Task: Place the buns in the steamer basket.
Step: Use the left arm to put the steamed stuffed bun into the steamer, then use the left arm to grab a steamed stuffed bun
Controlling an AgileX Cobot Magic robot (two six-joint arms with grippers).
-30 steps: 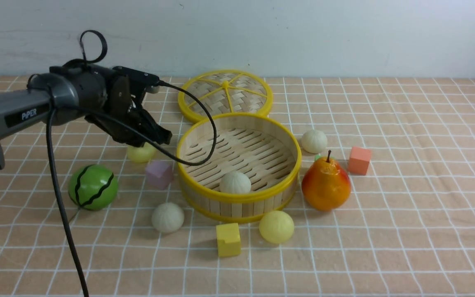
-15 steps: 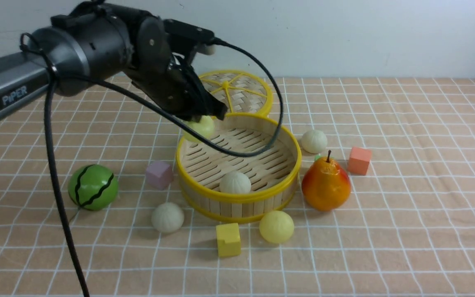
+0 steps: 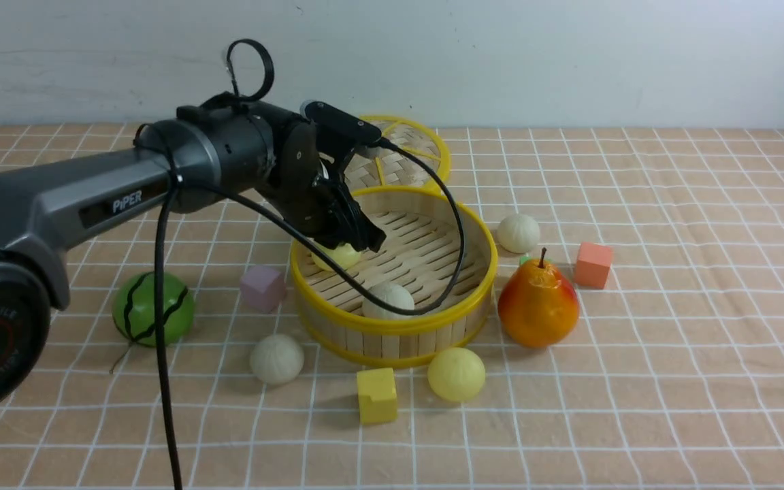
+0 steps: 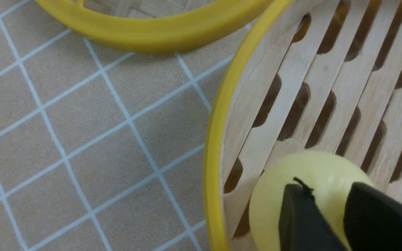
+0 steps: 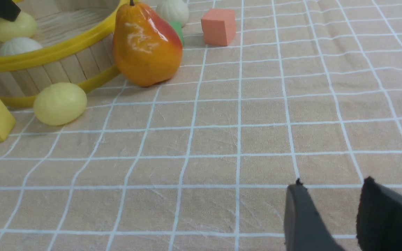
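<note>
The steamer basket [image 3: 392,328] stands mid-table. Inside it lie a pale yellow bun [image 3: 339,256] at the left wall and an off-white bun [image 3: 392,299] at the front. My left gripper [image 3: 358,239] hovers just over the yellow bun [image 4: 312,167], jaws parted, the bun resting on the slats below the fingertips. Outside lie an off-white bun [image 3: 277,358] at front left, a yellow bun [image 3: 456,373] in front and an off-white bun [image 3: 518,233] at right. My right gripper [image 5: 333,183] is open above bare cloth, outside the front view.
The woven lid [image 3: 392,153] lies behind the basket. A pear [image 3: 538,306] stands against its right side, an orange cube [image 3: 593,264] beyond. A purple cube [image 3: 263,287] and watermelon ball [image 3: 154,307] sit left, a yellow cube [image 3: 376,395] in front.
My left gripper carried the pale yellow bun from the cloth left of the basket up over the rim, lowered it inside, and its jaws have parted. The right arm has not moved.
</note>
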